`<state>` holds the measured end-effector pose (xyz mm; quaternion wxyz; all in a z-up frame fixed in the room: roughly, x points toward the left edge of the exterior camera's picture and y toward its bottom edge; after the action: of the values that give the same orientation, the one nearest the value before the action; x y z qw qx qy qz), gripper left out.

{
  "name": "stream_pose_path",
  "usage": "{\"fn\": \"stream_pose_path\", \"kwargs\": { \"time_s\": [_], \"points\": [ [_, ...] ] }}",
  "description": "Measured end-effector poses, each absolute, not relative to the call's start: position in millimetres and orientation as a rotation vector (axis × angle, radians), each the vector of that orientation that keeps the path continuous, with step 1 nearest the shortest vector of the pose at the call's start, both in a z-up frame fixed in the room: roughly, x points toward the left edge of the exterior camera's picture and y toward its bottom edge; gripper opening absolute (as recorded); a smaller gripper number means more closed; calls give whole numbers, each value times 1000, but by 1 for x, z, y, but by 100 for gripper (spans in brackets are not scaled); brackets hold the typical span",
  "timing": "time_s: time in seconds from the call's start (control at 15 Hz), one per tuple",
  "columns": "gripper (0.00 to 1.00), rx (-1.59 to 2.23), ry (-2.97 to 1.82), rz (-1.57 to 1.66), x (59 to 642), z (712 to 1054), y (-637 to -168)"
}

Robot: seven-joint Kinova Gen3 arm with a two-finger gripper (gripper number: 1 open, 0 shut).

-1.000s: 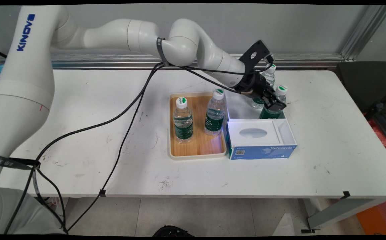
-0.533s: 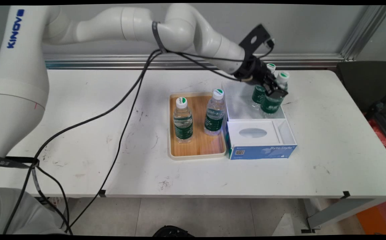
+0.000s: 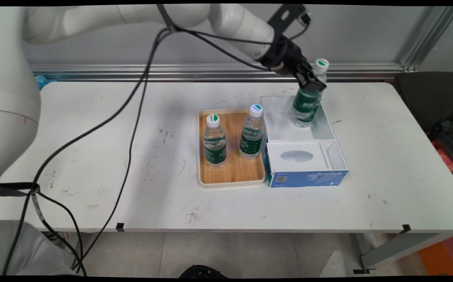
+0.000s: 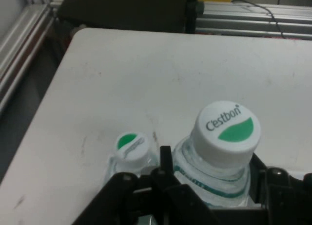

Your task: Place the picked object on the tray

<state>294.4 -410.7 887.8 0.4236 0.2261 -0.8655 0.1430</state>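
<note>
Two water bottles stand on the wooden tray near the middle of the surface: one bottle on the left and a second bottle at about 3 o'clock from it. Just beside the tray, at 3 o'clock, sits the blue and white box, with its open white part toward the far side.

Up over the far end of that box, the tool is squeezed tight around the neck of a held bottle. A second ago this bottle stood low inside the box. Now it hangs higher, and its bottom looks clear of the box floor, so it has been lifted out.

One more bottle is down there; the hand view shows its green and white cap just beside the held one. From the main view it is hidden behind the held bottle.
</note>
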Motion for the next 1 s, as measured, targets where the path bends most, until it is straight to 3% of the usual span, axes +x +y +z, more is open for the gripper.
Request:
{"fn": "stream_pose_path", "kwargs": {
  "time_s": [0.53,1.0],
  "points": [
    [0,629,-2239,411,359,926,-400],
    [0,709,-2238,434,419,930,-374]
  ]
}}
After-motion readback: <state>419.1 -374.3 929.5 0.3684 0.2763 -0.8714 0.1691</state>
